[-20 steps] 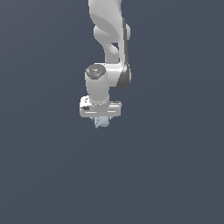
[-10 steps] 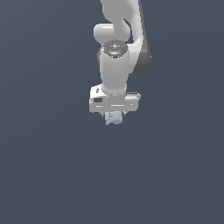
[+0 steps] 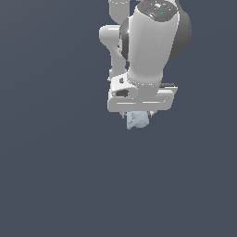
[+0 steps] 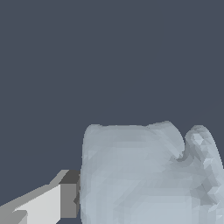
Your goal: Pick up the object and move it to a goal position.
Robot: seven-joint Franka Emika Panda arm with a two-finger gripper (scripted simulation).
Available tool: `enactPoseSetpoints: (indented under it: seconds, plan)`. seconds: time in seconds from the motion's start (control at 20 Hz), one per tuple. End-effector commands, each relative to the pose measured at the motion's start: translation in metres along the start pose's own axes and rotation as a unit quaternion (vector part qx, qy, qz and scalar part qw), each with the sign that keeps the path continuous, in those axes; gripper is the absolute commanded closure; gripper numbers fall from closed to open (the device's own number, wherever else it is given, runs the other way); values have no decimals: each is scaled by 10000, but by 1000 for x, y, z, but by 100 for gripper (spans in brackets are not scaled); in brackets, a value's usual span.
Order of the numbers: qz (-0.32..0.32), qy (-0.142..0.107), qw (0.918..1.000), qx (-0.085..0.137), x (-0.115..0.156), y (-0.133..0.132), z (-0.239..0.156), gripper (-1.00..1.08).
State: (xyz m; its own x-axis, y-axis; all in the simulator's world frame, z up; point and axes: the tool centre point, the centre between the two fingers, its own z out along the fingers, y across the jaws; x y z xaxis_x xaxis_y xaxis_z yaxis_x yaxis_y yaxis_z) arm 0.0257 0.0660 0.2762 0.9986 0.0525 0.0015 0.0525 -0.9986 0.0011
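Here the gripper [image 3: 139, 113] was clamped on the pale blue-grey object [image 3: 137, 120], which hung directly beneath the white arm [image 3: 150, 44], one finger [image 4: 65, 199] pressed against the object's side.

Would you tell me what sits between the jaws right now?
The object, a pale blue-grey blob, sits there; the wrist view shows one finger against its side.

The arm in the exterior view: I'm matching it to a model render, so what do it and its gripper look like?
The arm is glossy white with rounded, cylindrical links, a dark grey joint band and small red and green dots on its top cap. The gripper has a wide, boxy white body with dark recesses. In the wrist view, one finger is white with a grey pad.
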Motion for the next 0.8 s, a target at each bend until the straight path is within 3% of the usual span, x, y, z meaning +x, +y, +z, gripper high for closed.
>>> enactPoseSetpoints:
  seconds: [0.0, 0.75]
  plan:
    - [4, -5, 10000, -1, 9, -11, -17, 108]
    - [3, -7, 10000, 6, 39, -48, -70, 108]
